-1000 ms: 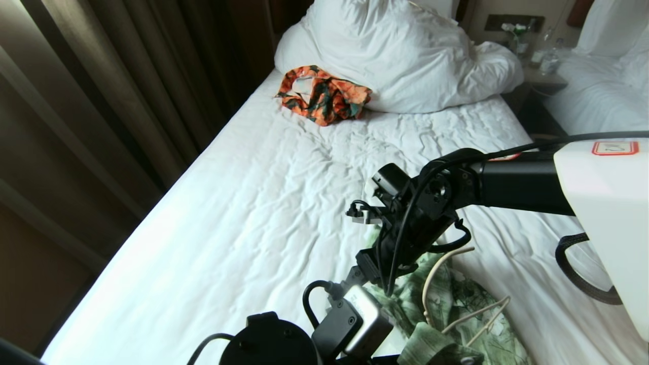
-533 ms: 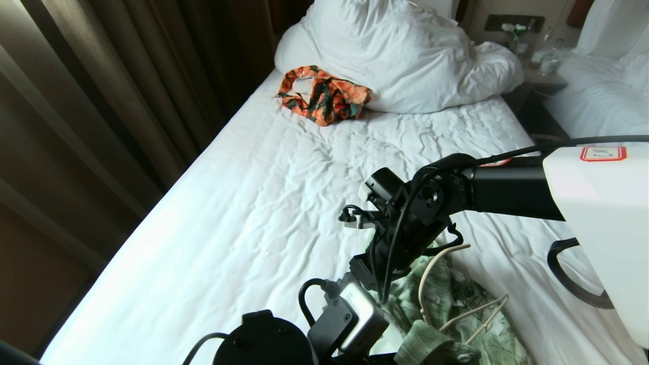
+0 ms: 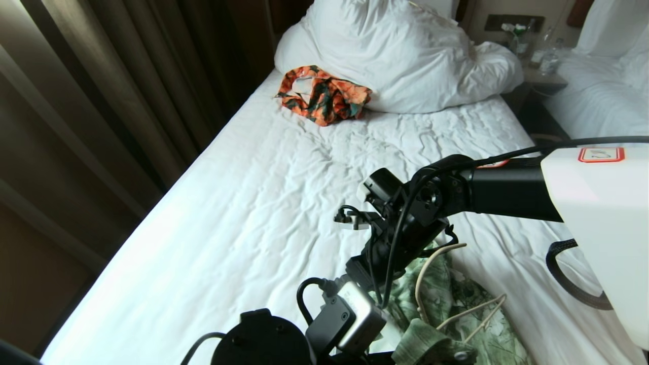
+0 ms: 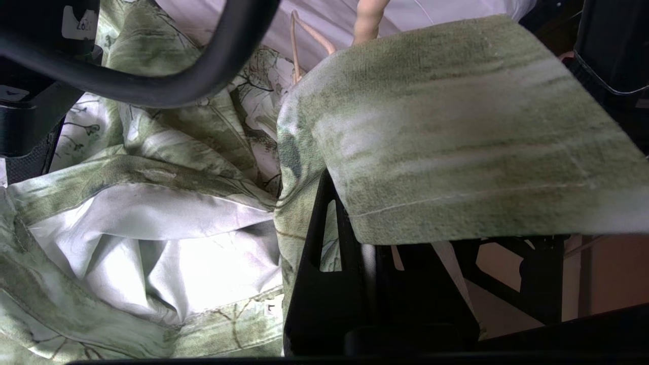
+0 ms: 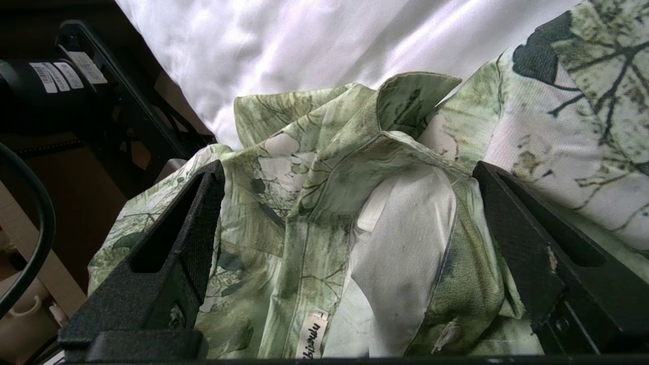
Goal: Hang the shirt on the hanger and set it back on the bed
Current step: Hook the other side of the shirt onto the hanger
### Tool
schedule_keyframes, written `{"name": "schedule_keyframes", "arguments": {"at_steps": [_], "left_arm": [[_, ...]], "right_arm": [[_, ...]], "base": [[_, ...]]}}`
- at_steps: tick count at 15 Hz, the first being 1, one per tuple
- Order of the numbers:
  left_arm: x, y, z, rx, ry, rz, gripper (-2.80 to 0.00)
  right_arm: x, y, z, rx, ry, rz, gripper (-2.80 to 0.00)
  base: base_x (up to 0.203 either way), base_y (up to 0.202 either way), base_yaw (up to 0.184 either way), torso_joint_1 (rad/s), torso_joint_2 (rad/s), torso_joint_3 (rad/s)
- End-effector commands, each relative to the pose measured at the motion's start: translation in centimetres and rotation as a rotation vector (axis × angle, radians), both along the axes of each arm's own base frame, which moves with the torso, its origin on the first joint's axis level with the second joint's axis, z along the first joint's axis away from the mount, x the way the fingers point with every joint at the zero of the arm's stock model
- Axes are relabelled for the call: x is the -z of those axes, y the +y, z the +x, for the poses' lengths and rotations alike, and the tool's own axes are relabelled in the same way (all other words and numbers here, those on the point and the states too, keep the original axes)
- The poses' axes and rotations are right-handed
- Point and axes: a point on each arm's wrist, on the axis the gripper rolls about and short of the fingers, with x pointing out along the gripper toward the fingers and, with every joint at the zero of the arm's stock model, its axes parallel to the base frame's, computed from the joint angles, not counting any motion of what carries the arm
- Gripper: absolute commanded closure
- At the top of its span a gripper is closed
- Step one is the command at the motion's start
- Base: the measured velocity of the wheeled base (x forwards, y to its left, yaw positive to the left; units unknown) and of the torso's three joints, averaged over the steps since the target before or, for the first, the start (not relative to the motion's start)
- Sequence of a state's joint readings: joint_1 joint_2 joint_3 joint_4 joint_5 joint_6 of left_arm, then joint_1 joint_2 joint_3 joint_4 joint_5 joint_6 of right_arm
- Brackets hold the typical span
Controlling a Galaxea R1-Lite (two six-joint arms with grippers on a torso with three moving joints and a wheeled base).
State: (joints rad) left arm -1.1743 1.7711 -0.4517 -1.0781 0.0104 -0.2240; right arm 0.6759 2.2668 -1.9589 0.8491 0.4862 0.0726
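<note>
The light-green leaf-print shirt lies crumpled at the near right of the bed. The cream hanger rests on top of it. My right arm reaches in from the right and points down at the shirt. In the right wrist view the right gripper is open, its fingers straddling the shirt's collar and label. My left gripper sits at the bed's near edge, shut on a fold of the shirt that drapes over its fingers. Beyond that fold a piece of the hanger shows.
An orange-and-green garment lies against the big white pillows at the head of the bed. Dark curtains run along the left side. A nightstand with bottles and a second bed stand on the right.
My right arm has drifted slightly left over the shirt. The left gripper has stayed clamped on the fabric.
</note>
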Motion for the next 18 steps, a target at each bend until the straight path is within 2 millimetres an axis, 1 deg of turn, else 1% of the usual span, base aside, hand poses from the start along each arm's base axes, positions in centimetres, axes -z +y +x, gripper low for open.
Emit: {"name": "schedule_keyframes", "arguments": {"at_steps": [1, 5, 6, 9, 18], "left_arm": [[-0.07, 0.02, 0.02, -0.001, -0.001, -0.007, 0.00], [-0.30, 0.02, 0.13, -0.008, -0.010, -0.028, 0.00], [-0.47, 0.07, 0.23, -0.012, -0.021, -0.047, 0.00], [-0.58, 0.14, 0.57, -0.023, -0.029, -0.067, 0.00], [-0.46, 0.19, 0.54, -0.021, -0.027, -0.063, 0.00]], "right_arm": [[0.32, 0.06, 0.02, -0.005, 0.009, -0.005, -2.80], [0.76, 0.02, -0.10, -0.020, 0.009, -0.026, -2.80], [0.79, 0.02, -0.09, -0.022, 0.007, -0.027, 0.00], [1.15, 0.12, 0.03, -0.022, 0.012, -0.030, 0.00], [0.83, -0.27, 0.20, -0.008, 0.010, -0.027, 0.00]], "base": [[0.000, 0.000, 0.000, 0.000, 0.00, 0.000], [0.000, 0.000, 0.000, 0.000, 0.00, 0.000], [0.000, 0.000, 0.000, 0.000, 0.00, 0.000], [0.000, 0.000, 0.000, 0.000, 0.00, 0.000], [0.000, 0.000, 0.000, 0.000, 0.00, 0.000]]}}
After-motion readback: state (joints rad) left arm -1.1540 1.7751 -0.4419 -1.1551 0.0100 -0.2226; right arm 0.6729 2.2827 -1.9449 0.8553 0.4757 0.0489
